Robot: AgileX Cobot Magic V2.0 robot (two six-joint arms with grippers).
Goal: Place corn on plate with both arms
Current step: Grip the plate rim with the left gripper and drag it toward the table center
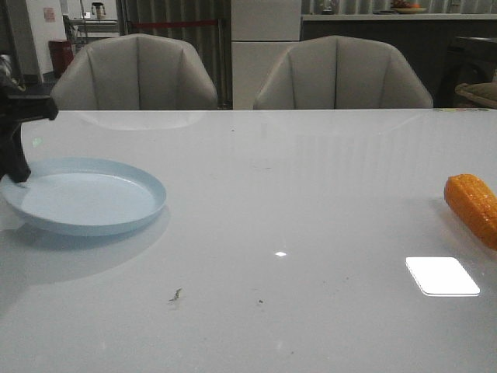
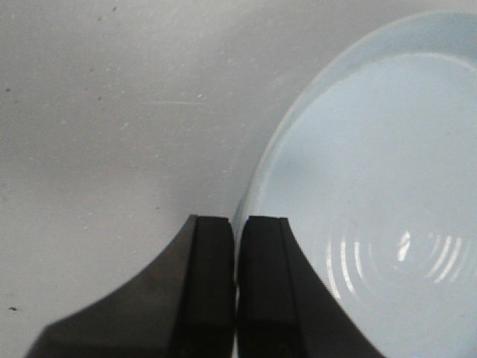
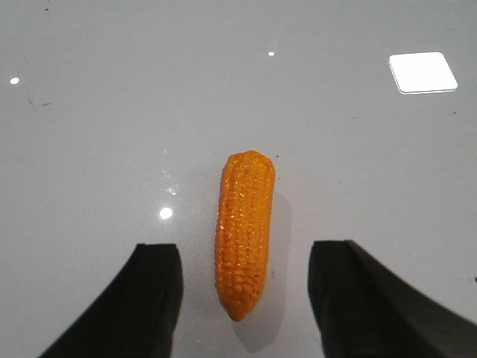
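The pale blue plate (image 1: 85,198) is held just above the white table at the left; its rim also shows in the left wrist view (image 2: 298,112). My left gripper (image 1: 17,175) is shut on the plate's far-left rim, fingers (image 2: 215,268) pinching the edge. The orange corn (image 1: 474,206) lies on the table at the far right edge, partly cut off. In the right wrist view the corn (image 3: 244,231) lies lengthwise between the partly open fingers (image 3: 153,287) of my right gripper (image 3: 246,257), tapered end toward the wrist, fingers not touching it. The right gripper is out of the front view.
Two grey chairs (image 1: 136,74) stand behind the table's far edge. A bright light reflection (image 1: 441,276) lies on the tabletop near the corn. Small dark specks (image 1: 175,295) mark the table's front middle.
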